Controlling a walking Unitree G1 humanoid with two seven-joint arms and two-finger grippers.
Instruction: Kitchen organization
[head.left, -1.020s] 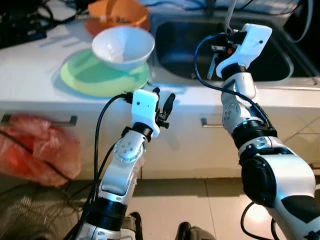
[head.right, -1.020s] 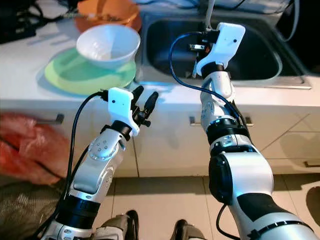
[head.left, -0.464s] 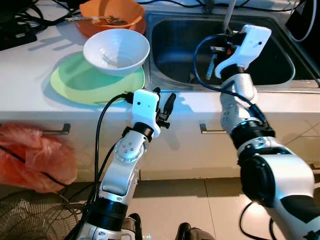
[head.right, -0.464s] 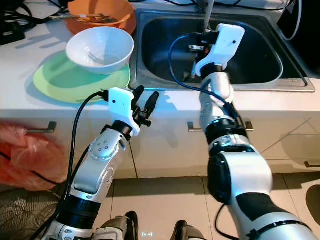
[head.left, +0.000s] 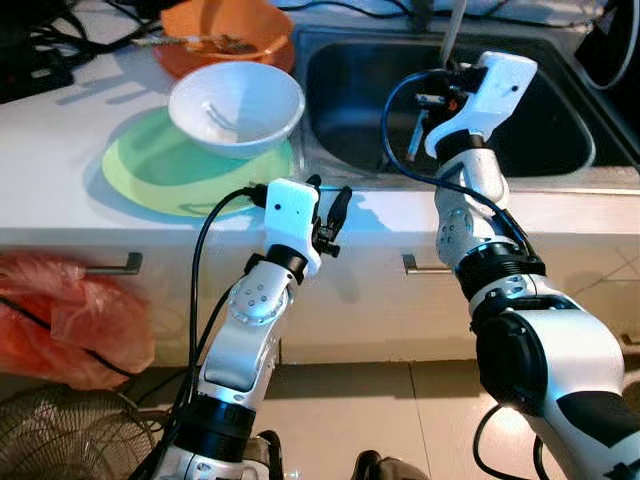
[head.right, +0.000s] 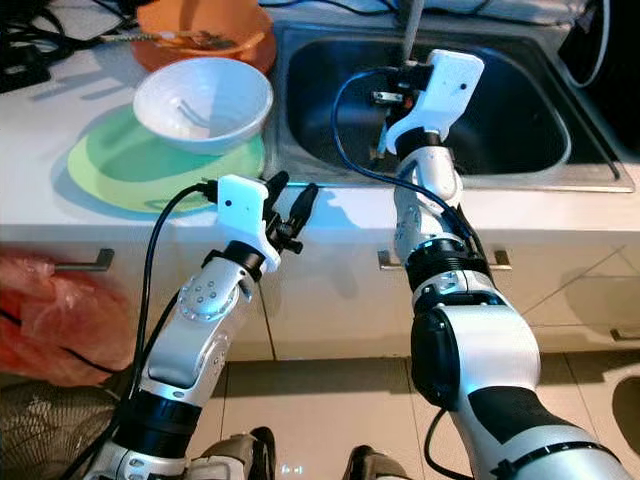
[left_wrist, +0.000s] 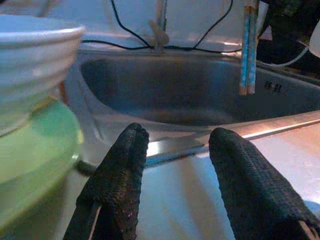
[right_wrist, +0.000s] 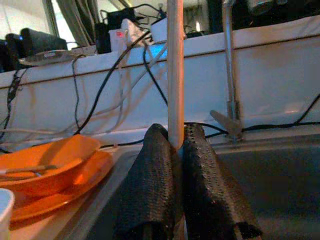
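We held the chopsticks (right_wrist: 175, 75) upright, pinched in our right claw (head.left: 432, 108) above the sink (head.left: 540, 150), our left claw (head.left: 328, 205) gaping empty before the counter edge; next, probably, a careful lowering.

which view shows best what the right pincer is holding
The right wrist view: the chopsticks stand pinched between its black fingers. The left wrist view shows their lower ends over the sink; the eye views show them beside the right pincer.

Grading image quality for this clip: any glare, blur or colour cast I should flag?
Left eye view: sharp, with hard shadows beside the white ceramic bowl and glare on the pale countertop. Left wrist view: bluish and dim, the near black fingers soft. Right wrist view: bright backlit windows, and the held pale stick is crisp.
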